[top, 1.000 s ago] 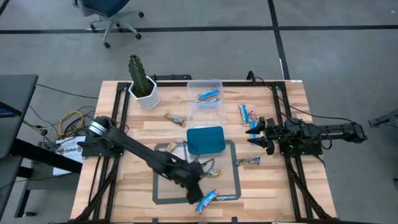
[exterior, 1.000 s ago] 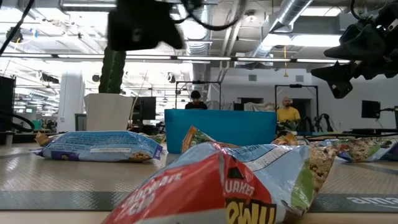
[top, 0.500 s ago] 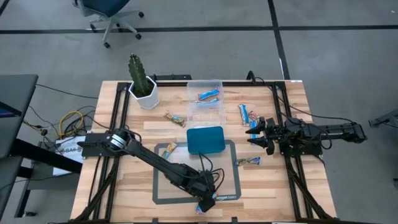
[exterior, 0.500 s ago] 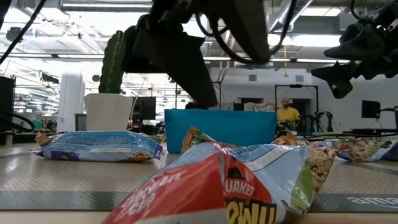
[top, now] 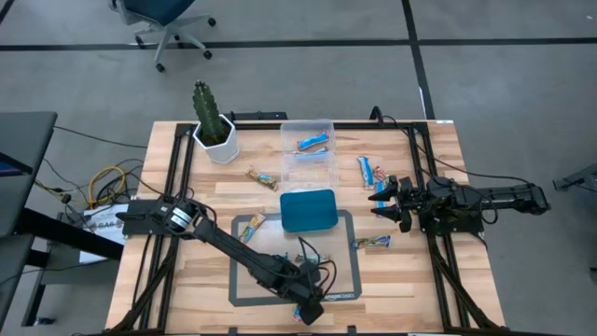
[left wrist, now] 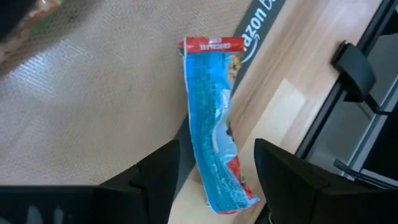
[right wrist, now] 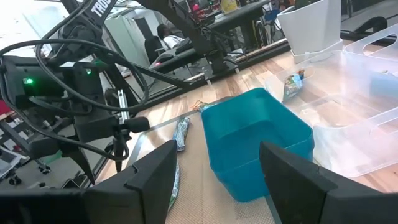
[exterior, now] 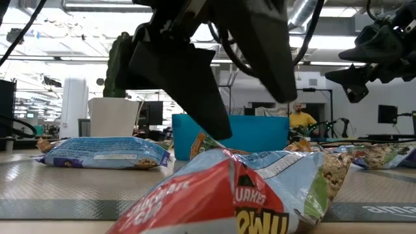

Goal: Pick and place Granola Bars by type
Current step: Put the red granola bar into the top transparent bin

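Since a sec ago the left arm has shifted a little and come down near the table's front edge: the left gripper (left wrist: 214,180) now sits w/ its fingers spread wide, one each side of a blue bar (left wrist: 214,124), nothing clamped yet. That bar lies flat, half on the grey mat (top: 244,285), half on bare wood, right by the mat's printed border at the front of the table (top: 420,289). Right gripper (top: 380,203) hangs over the table's right side, fingers apart and empty, waiting. Other bars: two bars already in the clear box (top: 308,126), another blue one (top: 367,172) near the right arm, a tan bar (top: 263,178) between the cactus pot (top: 216,140) and the teal tray (top: 308,209), more on the mat near the tray. Probably at the grasp step, sorting barely begun. Risks: the wrapper is slick and flat, so the fingers could close on the crinkled foil only and let it slide out on the lift; the bar looks angled vs the fingers, so closing may spin it rather than grip; being so near the front edge, a nudge could push it off the table.
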Tool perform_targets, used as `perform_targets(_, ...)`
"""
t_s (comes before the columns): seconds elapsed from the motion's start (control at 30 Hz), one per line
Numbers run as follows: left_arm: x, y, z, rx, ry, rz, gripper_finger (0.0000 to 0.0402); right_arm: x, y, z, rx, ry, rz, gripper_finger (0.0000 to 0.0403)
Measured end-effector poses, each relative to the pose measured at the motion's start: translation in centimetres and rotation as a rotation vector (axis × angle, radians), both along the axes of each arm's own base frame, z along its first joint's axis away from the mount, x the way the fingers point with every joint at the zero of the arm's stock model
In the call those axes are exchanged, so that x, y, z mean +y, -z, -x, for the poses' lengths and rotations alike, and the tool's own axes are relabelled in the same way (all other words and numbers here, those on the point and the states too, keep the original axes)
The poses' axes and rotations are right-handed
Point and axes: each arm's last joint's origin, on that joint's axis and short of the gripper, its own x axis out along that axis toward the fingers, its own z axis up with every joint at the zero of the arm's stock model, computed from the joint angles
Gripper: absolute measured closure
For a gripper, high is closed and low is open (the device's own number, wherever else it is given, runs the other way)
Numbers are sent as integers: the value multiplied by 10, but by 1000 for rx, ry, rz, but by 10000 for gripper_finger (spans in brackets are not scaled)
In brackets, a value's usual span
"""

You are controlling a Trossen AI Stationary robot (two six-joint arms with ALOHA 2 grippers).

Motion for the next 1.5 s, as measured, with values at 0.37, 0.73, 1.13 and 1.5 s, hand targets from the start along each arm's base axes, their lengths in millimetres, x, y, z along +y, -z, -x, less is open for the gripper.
perform_targets(0.37,-16,-1,7,-7,-2,35,202,0,0,0,0,1,0,182)
perform_targets(0.73,-36,21,14,38,-1,63,203,0,0,0,-1,2,0,182)
perform_targets(1.13,-36,28,12,22,-29,25,214,0,1,-1,14,2,0,182)
perform_targets(1.5,-35,28,12,30,-27,23,352,0,1,-1,13,1,0,182)
